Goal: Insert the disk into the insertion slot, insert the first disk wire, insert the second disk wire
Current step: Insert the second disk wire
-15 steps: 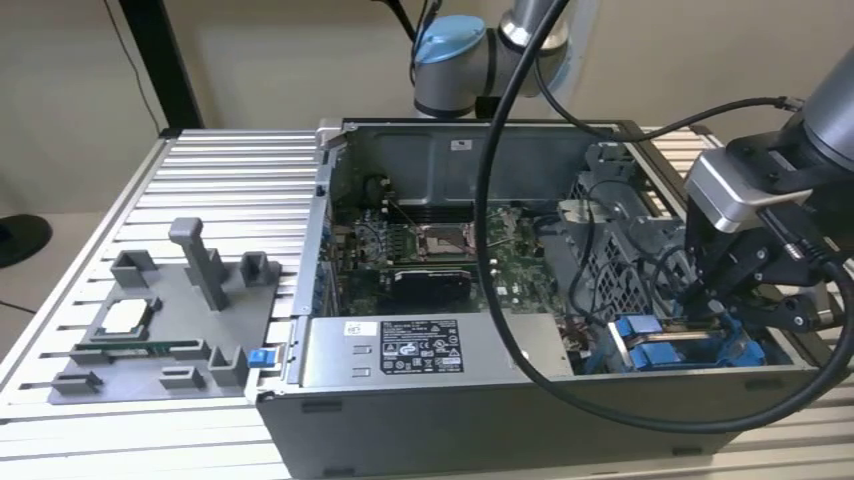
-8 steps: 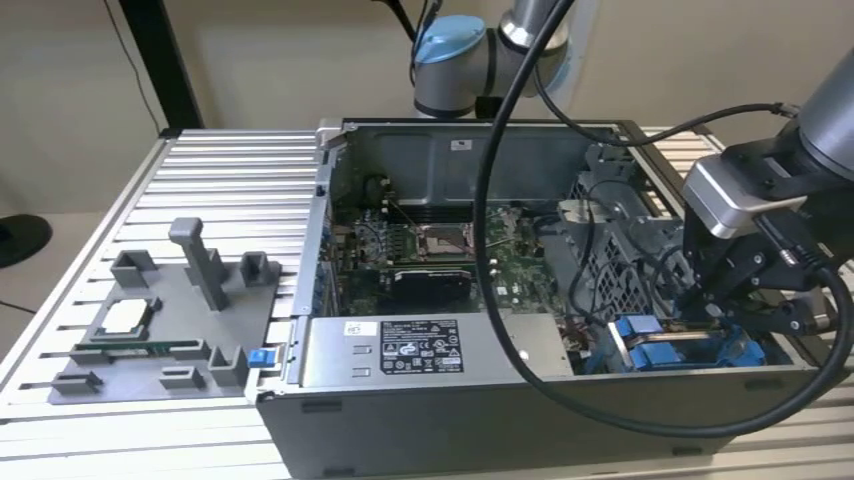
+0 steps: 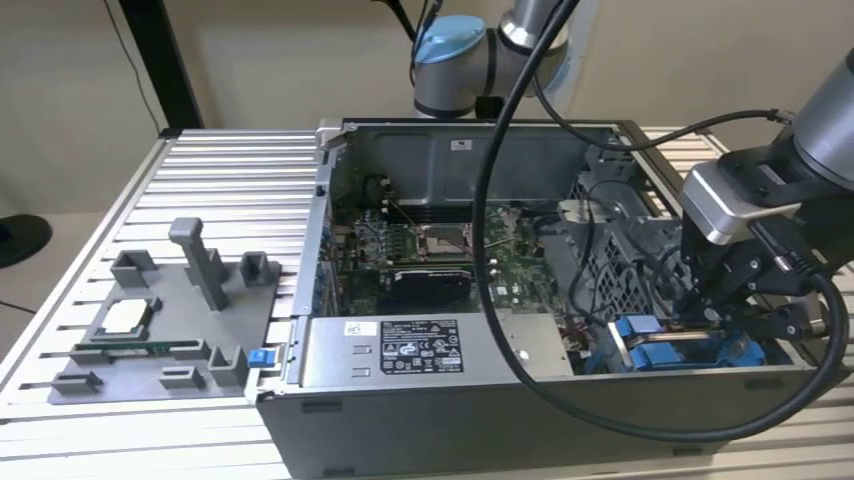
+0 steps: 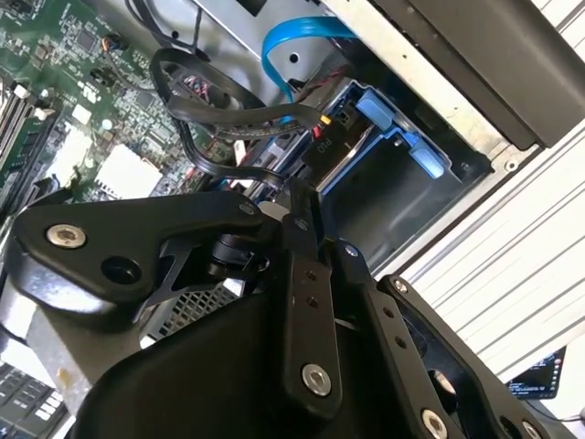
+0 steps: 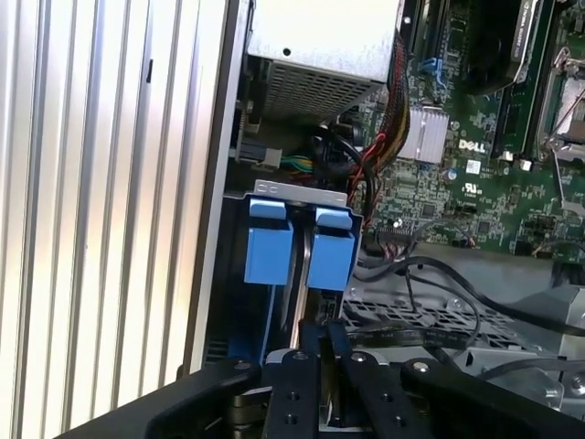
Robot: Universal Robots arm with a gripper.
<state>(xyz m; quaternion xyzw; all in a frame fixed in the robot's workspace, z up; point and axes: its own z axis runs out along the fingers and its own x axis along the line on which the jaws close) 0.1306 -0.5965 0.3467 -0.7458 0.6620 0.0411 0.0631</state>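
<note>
Down in the corner of the open computer case [image 3: 441,400], at the exterior view's right, sits the insertion slot [image 3: 681,350] — its blue tabs [image 5: 297,242] stand side by side in the first wrist view, and between the blue rails something flat and dark lies seated, though whether that is the disk I cannot tell. Black cables [image 4: 228,114] and a blue ribbon cable [image 4: 288,46] loop just above the bay in the second wrist view, crowding the way in. The gripper [image 3: 714,305] hangs right over the slot, fingers [image 5: 320,366] drawn close together around a small dark part — what it is I cannot tell. Further out, the green motherboard [image 3: 427,250] and the grey power-supply box [image 3: 414,350] fill the case; a grey fixture tray [image 3: 147,340] rests on the slatted table [image 3: 80,300], well apart.
</note>
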